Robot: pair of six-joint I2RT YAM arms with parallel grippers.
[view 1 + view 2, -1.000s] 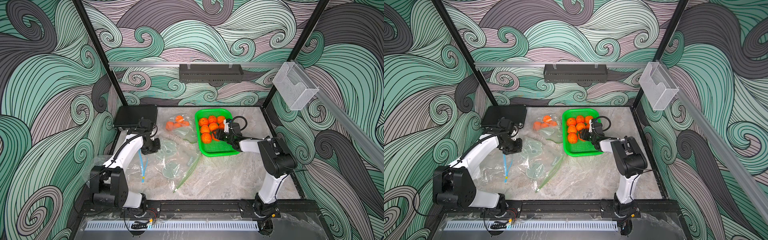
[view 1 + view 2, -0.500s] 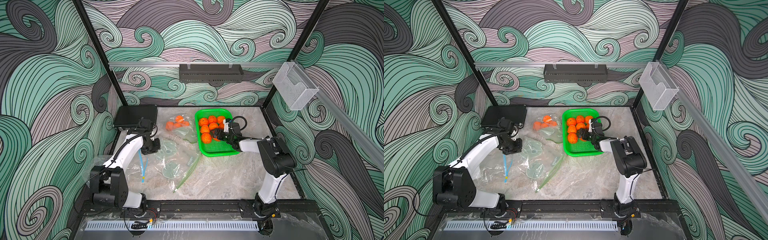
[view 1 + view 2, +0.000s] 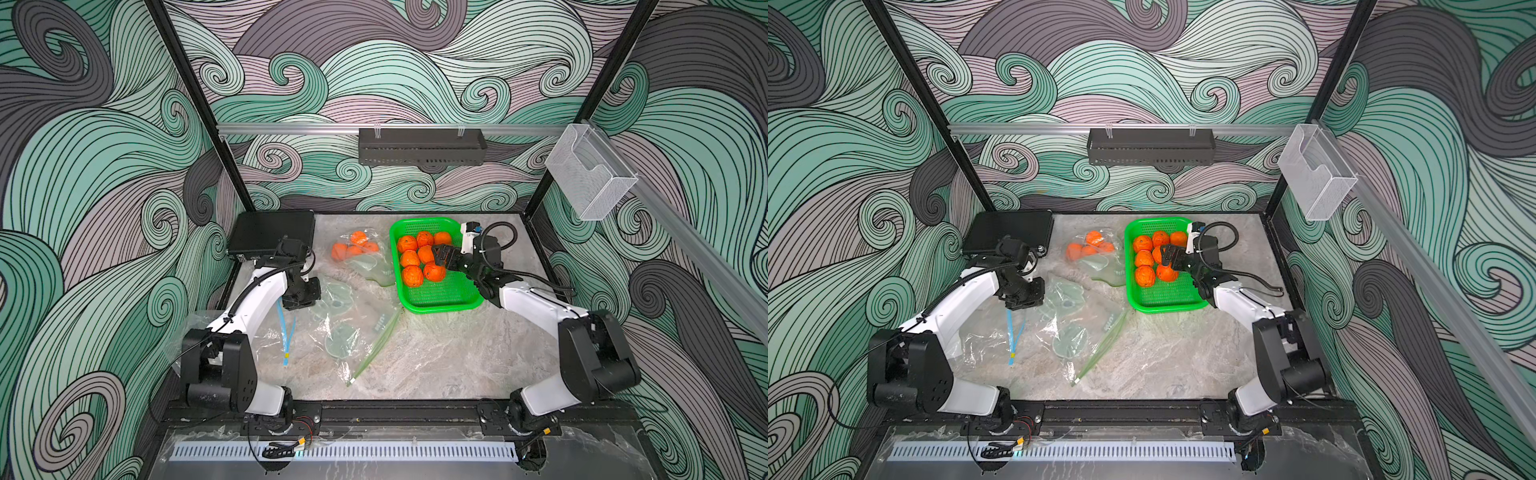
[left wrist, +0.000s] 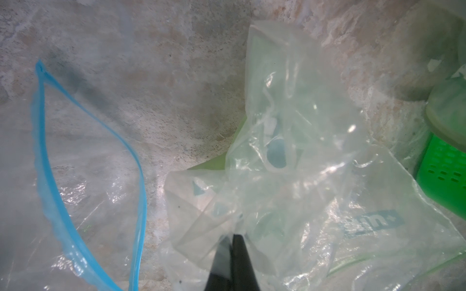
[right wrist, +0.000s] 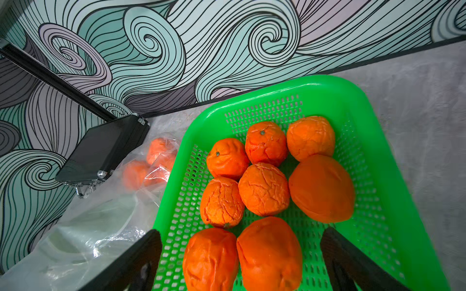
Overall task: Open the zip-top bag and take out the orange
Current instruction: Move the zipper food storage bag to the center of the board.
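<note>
Wider than one second ago, the right claw (image 5: 240,236) now stands fully open, its arm stretched forward and raised well above the worktop (image 3: 457,353). Under it the green basket (image 3: 436,307) holds loose fruit, and the nearest orange (image 5: 269,254) lies free, so this removal seems finished. The left claw (image 4: 233,238) is closed, apparently pinching the crumpled empty bag (image 3: 345,316); a further bag (image 3: 368,268) behind still holds oranges.

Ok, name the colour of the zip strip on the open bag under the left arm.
Zip strip: light blue, clearest in the left wrist view.
</note>
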